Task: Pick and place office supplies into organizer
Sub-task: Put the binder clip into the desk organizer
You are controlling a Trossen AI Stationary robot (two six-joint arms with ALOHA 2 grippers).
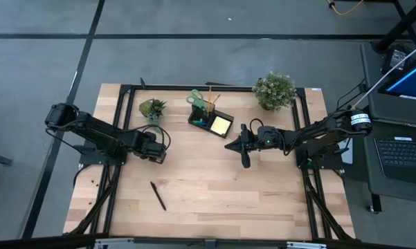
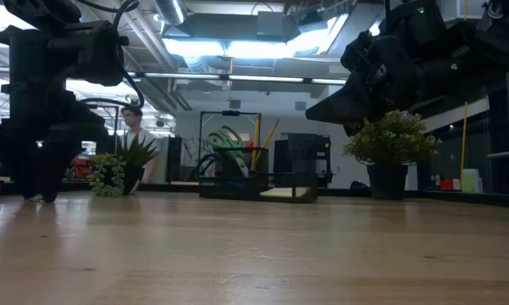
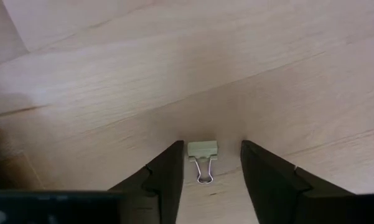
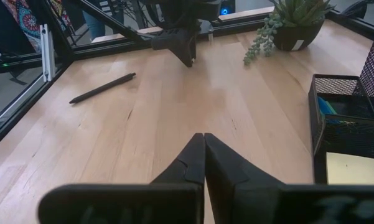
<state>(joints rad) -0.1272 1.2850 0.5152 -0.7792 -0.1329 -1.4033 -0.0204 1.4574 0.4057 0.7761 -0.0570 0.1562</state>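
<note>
- Organizer [image 1: 211, 120] sits at the worktop's [image 1: 214, 194] far middle, already holding scissors [image 1: 196, 99], pencils and a sticky pad [image 1: 221, 125]; one pen [image 1: 158, 196] lies loose up front.
- From table height, both arms hang above the wood.
- Left gripper [image 3: 208, 177]: fingers wide, straddling a binder clip [image 3: 202, 158], apparently lined up to grab it.
- Right gripper [image 4: 204, 158]: fingers pressed together, empty, waiting beside the organizer.

We count one black mesh organizer [image 1: 210, 122], holding one pair of green-handled scissors [image 1: 196, 99], one yellow sticky-note pad [image 1: 221, 125] and at least two wooden pencils [image 1: 212, 99]. One black pen [image 1: 158, 196] lies loose on the table, and one pale binder clip [image 3: 202, 157]. We count two potted plants [image 1: 275, 90], and two grippers [image 1: 158, 153].
</note>
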